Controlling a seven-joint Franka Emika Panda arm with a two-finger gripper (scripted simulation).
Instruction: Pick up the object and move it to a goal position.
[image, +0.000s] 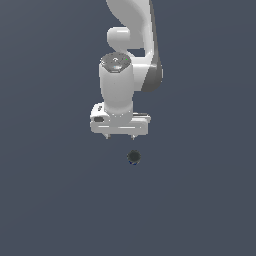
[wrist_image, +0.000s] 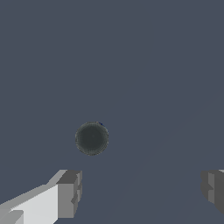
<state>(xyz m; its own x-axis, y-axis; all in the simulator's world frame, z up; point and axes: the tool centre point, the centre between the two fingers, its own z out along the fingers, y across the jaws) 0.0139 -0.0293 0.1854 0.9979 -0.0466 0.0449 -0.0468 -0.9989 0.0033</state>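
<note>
Exterior view: white Franka arm with its white two-fingered gripper (image: 119, 136) pointing down over a flat, uniform grey-blue surface (image: 45, 200); the tiny dark, nearly black round-topped cylinder stands on that surface, below the gripper in the picture and a little toward the exterior view's right of its midline; cylinder and gripper apart, nothing touching.

Wrist view: the same cylinder (wrist_image: 92, 138) sits free on the surface, a faint bluish fleck at its edge; two grey finger pads (wrist_image: 69, 193) show at the picture's edge, well separated, with bare surface between them; jaws stand apart, holding nothing. The cylinder is not between the pads (it lies beyond them in this picture, nearer the pad on the white finger than the other).

Progress, as judged: grasp not yet made; cylinder not lifted; transport not started. No goal marker visible in either view, so where the cylinder must end up cannot be told from these pictures.

Left to do: centre the gripper over the cylinder; descend until the pads straddle it; close; lift; carry to goal.

Risk note: cylinder is small against wide-set pads; an off-centre closure could nudge it or tip it over.
</note>
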